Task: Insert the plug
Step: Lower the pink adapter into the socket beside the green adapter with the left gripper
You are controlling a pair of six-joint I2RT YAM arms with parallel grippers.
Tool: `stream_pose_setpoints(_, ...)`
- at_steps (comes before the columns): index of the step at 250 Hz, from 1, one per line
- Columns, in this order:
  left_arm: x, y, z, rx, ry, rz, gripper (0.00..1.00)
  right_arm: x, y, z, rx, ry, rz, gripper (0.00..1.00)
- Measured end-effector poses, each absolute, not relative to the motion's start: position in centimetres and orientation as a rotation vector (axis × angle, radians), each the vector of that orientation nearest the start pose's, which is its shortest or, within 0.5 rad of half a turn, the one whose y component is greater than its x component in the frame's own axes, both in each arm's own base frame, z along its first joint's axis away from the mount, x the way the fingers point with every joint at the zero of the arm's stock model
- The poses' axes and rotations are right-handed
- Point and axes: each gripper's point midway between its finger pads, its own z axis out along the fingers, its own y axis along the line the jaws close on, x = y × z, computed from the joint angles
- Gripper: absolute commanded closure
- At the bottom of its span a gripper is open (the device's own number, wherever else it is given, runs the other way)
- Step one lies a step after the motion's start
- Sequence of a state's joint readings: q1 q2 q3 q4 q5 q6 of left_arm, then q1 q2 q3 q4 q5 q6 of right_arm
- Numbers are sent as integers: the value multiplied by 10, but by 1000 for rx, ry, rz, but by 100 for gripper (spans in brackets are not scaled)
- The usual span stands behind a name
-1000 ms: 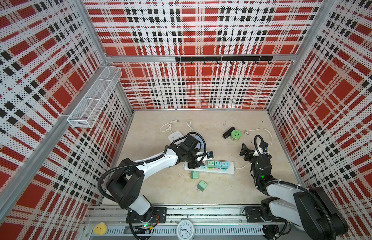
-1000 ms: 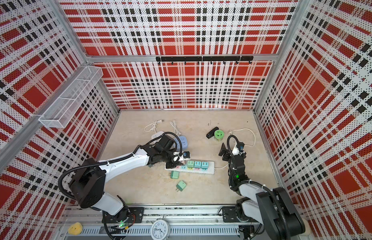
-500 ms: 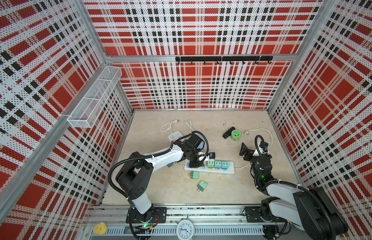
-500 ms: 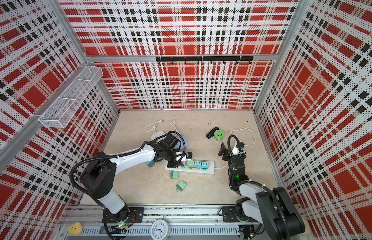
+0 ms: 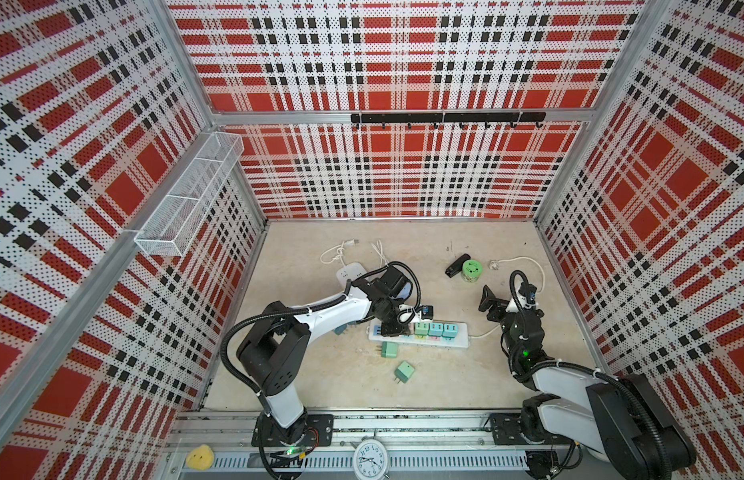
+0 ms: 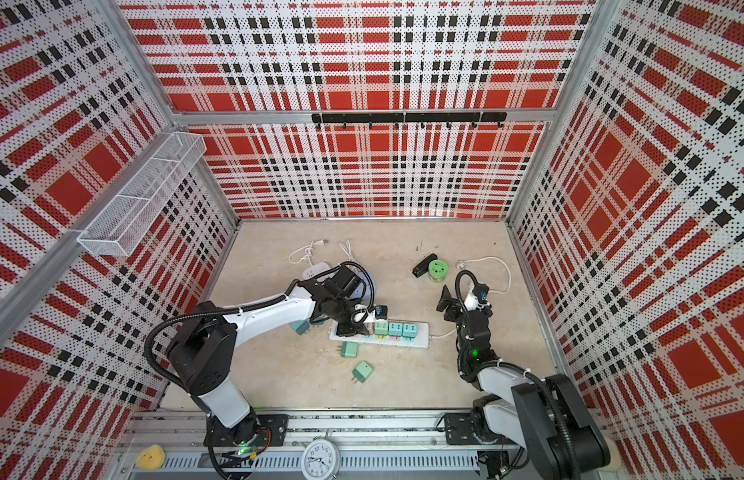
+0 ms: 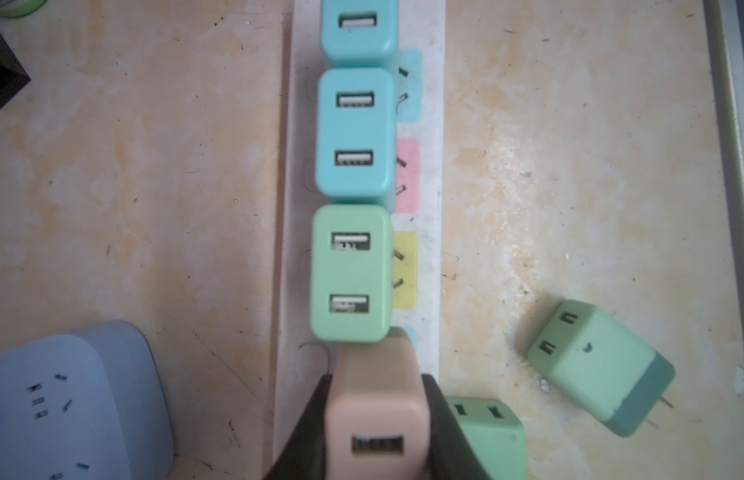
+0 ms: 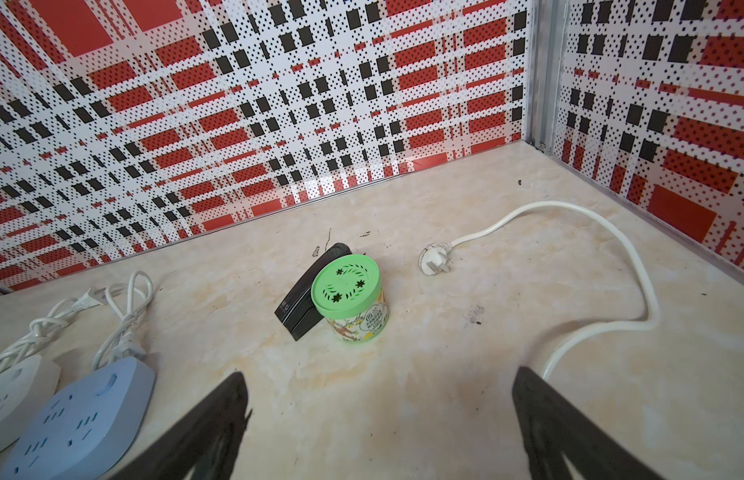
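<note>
- On the beige marble-patterned tabletop (image 5: 341, 386), a long white plastic power strip (image 7: 430, 124) is lying flat between the two arms, and both top views are showing it near the middle.
- At one end of this strip, the left gripper (image 7: 376, 415) is clamping a pale pink plastic USB charger plug (image 7: 376, 374) between its two black fingers (image 7: 312, 424), one on each side.
- The pink plug is standing over the strip, just beside a mint green charger block (image 7: 349, 272). I cannot tell whether its pins are sitting in a socket.
- Next in the same row, a turquoise charger block (image 7: 353, 133) and another turquoise one (image 7: 357, 29) are sitting plugged in the strip.
- Two loose green chargers are lying on the tabletop beside the strip: one (image 7: 598, 365) clearly apart from it, the other (image 7: 486, 436) close to a gripper finger.
- The right gripper (image 8: 380, 376) is hanging above the tabletop with its jaws spread wide, and it is holding nothing.
- Ahead of it, a round can with a bright green perforated lid (image 8: 346, 286) is standing upright and touching a black stapler-shaped object (image 8: 297, 303). A white cable with a three-pin plug (image 8: 434, 259) is lying near.
</note>
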State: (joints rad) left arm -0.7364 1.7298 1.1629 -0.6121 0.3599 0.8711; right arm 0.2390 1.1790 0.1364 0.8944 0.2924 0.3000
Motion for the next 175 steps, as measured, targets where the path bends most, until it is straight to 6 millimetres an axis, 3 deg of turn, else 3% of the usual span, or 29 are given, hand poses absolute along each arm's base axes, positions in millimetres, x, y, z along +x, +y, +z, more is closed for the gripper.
stream_pose_setpoints(175, 255, -307, 76, -2559, -2358, 552, 100, 333, 30, 141, 266, 1694, 151, 0)
